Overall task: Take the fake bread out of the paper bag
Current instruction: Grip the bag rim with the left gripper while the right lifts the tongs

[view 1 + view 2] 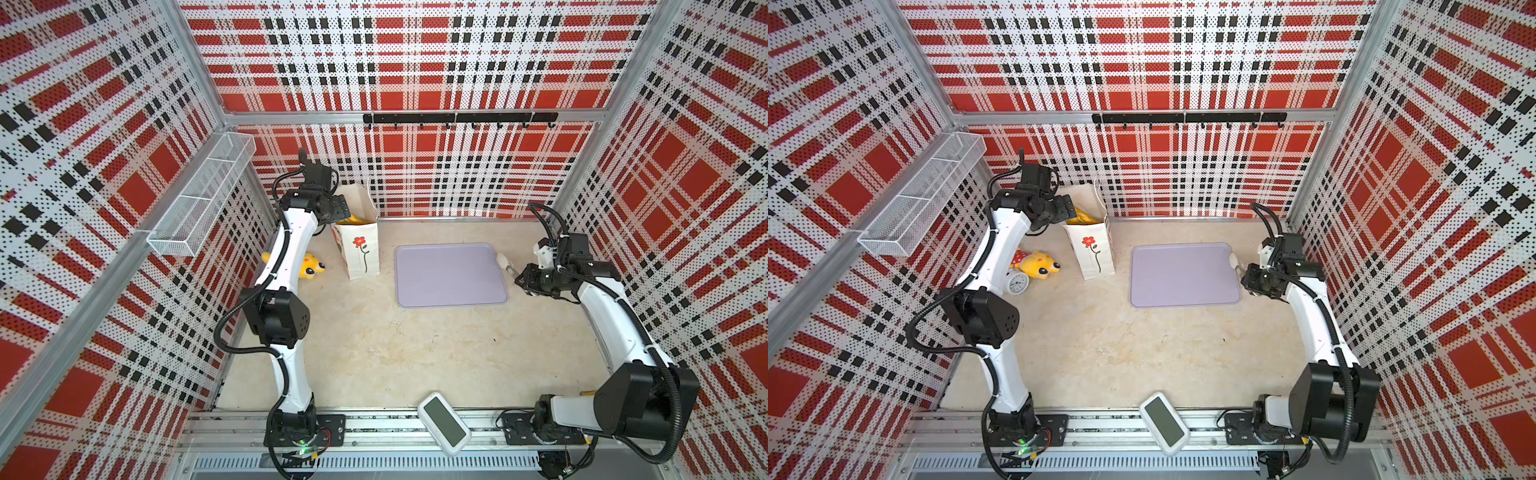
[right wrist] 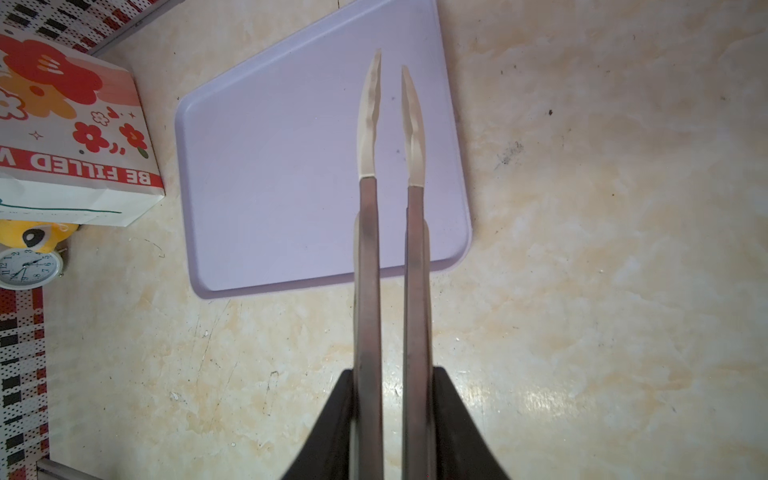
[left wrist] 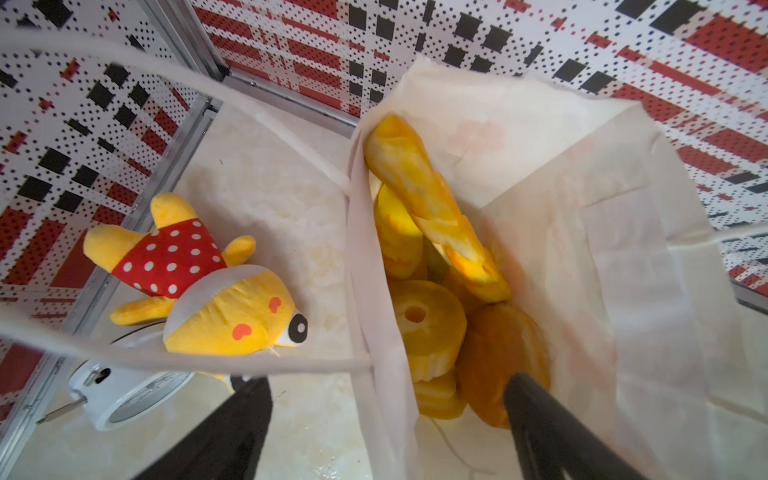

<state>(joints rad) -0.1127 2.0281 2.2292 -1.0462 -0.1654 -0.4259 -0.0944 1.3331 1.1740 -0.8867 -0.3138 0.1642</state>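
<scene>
Straddling one wall of the paper bag (image 3: 540, 145), left gripper (image 3: 386, 380) gapes near fake bread (image 3: 428, 324) (right gripper (image 2: 390, 390) clamps tongs (image 2: 370, 249)).

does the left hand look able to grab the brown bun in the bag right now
Probably not yet: the left hand straddles the paper bag's wall, one finger inside by the brown bun, the other outside, so paper lies between them.

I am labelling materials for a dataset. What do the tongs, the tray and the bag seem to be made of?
The tongs: likely steel, brushed grey arms; pale tips, perhaps silicone. The tray: probably plastic, smooth matte lilac, rounded rim. The bag: thin paper, creased, its print showing through.
</scene>
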